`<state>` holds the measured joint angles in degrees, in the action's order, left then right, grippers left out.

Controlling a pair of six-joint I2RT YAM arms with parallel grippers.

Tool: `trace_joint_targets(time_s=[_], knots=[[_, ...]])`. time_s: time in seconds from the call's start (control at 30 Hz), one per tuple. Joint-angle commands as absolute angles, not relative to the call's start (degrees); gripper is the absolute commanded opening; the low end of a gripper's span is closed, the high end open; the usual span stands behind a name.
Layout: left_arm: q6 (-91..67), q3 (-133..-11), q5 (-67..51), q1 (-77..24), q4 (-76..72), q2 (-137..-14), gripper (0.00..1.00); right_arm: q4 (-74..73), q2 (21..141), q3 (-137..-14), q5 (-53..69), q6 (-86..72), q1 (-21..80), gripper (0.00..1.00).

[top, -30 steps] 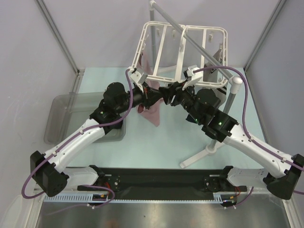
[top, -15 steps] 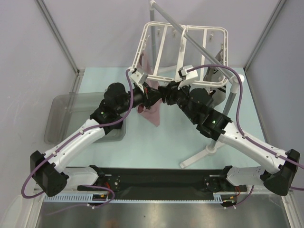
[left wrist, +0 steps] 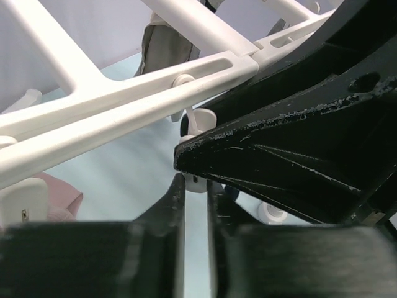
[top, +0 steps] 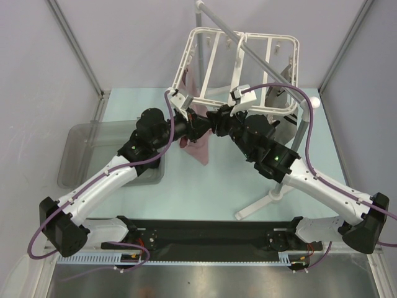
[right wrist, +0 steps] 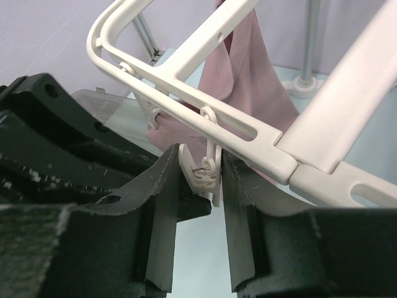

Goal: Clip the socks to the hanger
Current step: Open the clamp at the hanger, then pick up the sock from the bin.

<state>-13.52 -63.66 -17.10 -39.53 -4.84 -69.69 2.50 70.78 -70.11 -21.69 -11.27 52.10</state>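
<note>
From above, the hanger [top: 267,36] is hanging off the grey pole stand [top: 271,196] at the far middle of the table. Your two arms are meeting under its near rail, the left gripper [top: 201,126] and the right gripper [top: 214,121] almost nose to nose. A pink cloth [top: 198,149] is dangling from the near left part of the frame, just below the left gripper. A clear bin [top: 80,149] is sitting at the left.

In the left wrist view, your left jaws are standing only a thin slit apart, with bare table showing through the slit. The lower end of a white clip [left wrist: 200,119] is hanging right at their tips, and you cannot tell whether they are pinching it. The right gripper's black body is filling the right side, its tip touching that clip. A grey sock [left wrist: 162,46] is hanging beyond the rail, further back.

In the right wrist view, your right fingers [right wrist: 162,198] are pressing on the clip from both sides, partway open around it, just under the hanger's near rail. The pink cloth is hanging behind it.
</note>
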Motion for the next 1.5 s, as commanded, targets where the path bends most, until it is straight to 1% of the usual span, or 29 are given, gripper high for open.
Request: trace_joint_targets(time_s=[0.0,0.03,0.07,0.1,0.13,0.2,0.3,0.37,0.43,0.5,0.53,0.57,0.63,0.67,0.7,0.77,0.8,0.9,1.0,1.03,1.07,1.1,1.17,1.3,1.33,1.37,1.43,1.47], knots=[[-13.62,-65.48,-18.64,-40.96,-3.34,-67.59,0.26,5.1,71.63,-72.69,-22.41,-11.51,52.38,0.16],[-13.45,-65.3,-18.28,-40.96,-3.17,-66.89,0.35,5.1,71.63,-72.51,-22.41,-11.51,52.38,0.13],[-13.45,-64.61,-17.59,-40.96,-2.99,-66.19,0.49,5.01,71.63,-72.51,-22.24,-11.51,52.21,0.05],[-13.27,-64.08,-15.4,-40.96,-2.55,-65.22,0.54,4.84,71.8,-72.6,-22.15,-11.6,52.12,0.01],[-12.84,-63.38,-14.25,-40.96,-2.46,-62.52,0.57,4.57,72.07,-72.77,-22.06,-11.69,51.95,0.0],[-12.48,-61.35,-11.44,-40.87,-1.33,-59.43,0.61,4.13,72.07,-72.69,-21.8,-11.69,51.77,0.0],[-13.62,-59.24,-5.2,-40.08,1.65,-52.84,0.6,4.57,71.72,-72.07,-21.97,-11.95,51.68,0.0],[-15.81,-57.93,0.86,-39.12,3.24,-48.19,0.63,4.66,71.46,-71.72,-21.97,-11.95,51.5,0.0],[-18.96,-58.7,7.96,-36.49,9.12,-46.24,0.64,4.57,71.46,-71.72,-21.8,-11.95,51.42,0.0],[-21.69,-59.59,10.8,-33.42,16.82,-45.36,0.65,4.66,71.45,-71.63,-21.27,-11.78,51.42,0.0],[-23.88,-59.94,10.72,-31.31,19.05,-45.44,0.65,4.57,71.54,-71.8,-21.18,-11.86,51.42,0.0],[-24.95,-59.85,8.2,-26.16,20.9,-45.53,0.64,4.31,71.54,-71.89,-20.75,-11.87,51.33,0.0],[-27.41,-58.72,3.89,-20.77,23.72,-45.88,0.64,4.31,71.63,-71.72,-19.95,-12.13,51.41,0.0],[-27.94,-56.97,1.78,-16.22,23.73,-46.14,0.61,4.22,71.54,-71.72,-19.69,-12.3,51.15,0.0],[-28.47,-56.08,-1.72,-14.61,23.56,-46.06,0.6,4.13,71.54,-71.72,-19.6,-12.57,51.07,0.0],[-30.23,-54.07,-0.8,-12.23,23.99,-46.05,0.59,4.04,71.54,-71.72,-19.86,-12.74,51.06,0.0],[-31.28,-53.62,1.91,-11.61,25.3,-46.14,0.59,3.96,71.46,-71.81,-19.86,-12.66,50.98,0.0],[-34.53,-51.68,2.28,-8.62,26.1,-47.54,0.64,3.87,71.19,-71.72,-19.95,-12.57,50.98,0.0],[-36.65,-52.2,4.21,-6.42,28.64,-51.4,0.64,3.87,70.58,-71.46,-19.86,-12.3,50.98,0.0],[-37.87,-53.16,7.18,-5.63,29.7,-53.85,0.65,3.78,70.23,-71.37,-20.04,-12.13,50.98,0.0],[-38.66,-53.52,8.42,-4.93,31.71,-55.01,0.68,3.78,70.05,-71.37,-20.13,-12.13,50.98,0.0],[-39.19,-53.61,8.52,-4.23,31.47,-55.89,0.7,3.61,69.96,-71.28,-20.13,-12.13,50.98,0.0],[-39.29,-52.48,4.33,-2.03,27.63,-59.3,0.71,3.69,69.61,-71.02,-20.21,-12.22,50.98,0.0],[-41.38,-52.56,-2.8,-1.41,23.65,-68.1,0.68,3.87,69.43,-70.66,-20.22,-12.39,50.89,0.0],[-42.53,-51.86,-7.16,-0.97,22.69,-69.77,0.66,4.04,69.43,-70.58,-20.21,-12.39,50.98,0.0],[-43.76,-51.25,-8.86,-0.71,20.33,-71.53,0.65,4.04,69.35,-70.49,-20.13,-12.48,50.98,0.0],[-47.1,-49.23,-10.63,-0.53,17.33,-75.4,0.62,4.04,69.08,-70.14,-20.21,-12.57,50.98,0.0],[-47.81,-48.87,-9.24,-0.53,15.84,-76.37,0.61,4.04,69.0,-70.05,-20.21,-12.74,51.06,0.0]])
